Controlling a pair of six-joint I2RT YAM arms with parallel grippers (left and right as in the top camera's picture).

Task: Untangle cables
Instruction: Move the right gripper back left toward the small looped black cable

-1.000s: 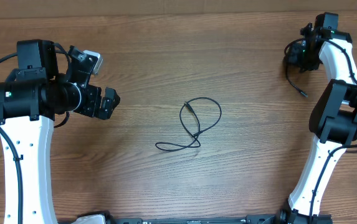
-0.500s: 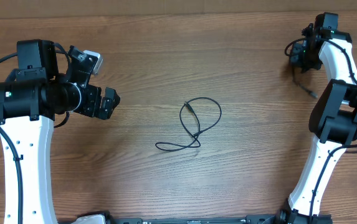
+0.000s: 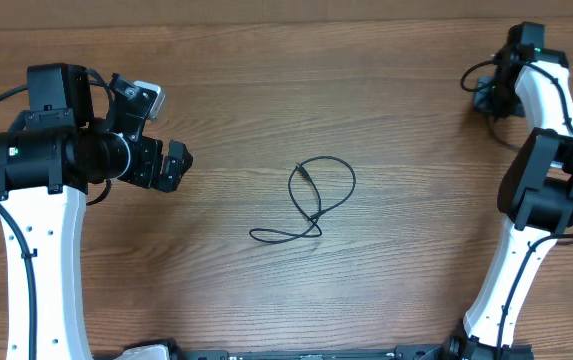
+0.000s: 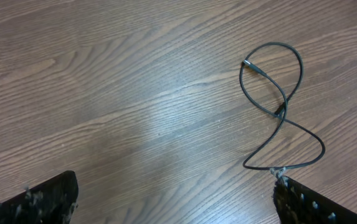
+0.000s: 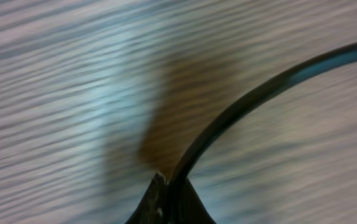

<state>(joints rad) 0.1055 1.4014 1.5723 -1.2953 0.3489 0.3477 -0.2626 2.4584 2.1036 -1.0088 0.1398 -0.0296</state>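
While the overhead view shows the right tool (image 3: 488, 94) near the far right corner of the counter (image 3: 396, 300), the right wrist view shows it pinching a thin black cable (image 5: 259, 93) that arcs away. A looped cable (image 3: 316, 200) lies mid-counter, apart from both tools. The left tool (image 3: 174, 165) hovers well left of it, fingers spread wide, its arm bent toward the centre.

The top view is bright and sharp, with soft shadows. In the left wrist view a pale shiny patch sits mid-frame on the tabletop (image 4: 103, 74). The right wrist view is blurry and streaky; the cable (image 5: 253, 98) looks fuzzy, with a brown shadow beside it.
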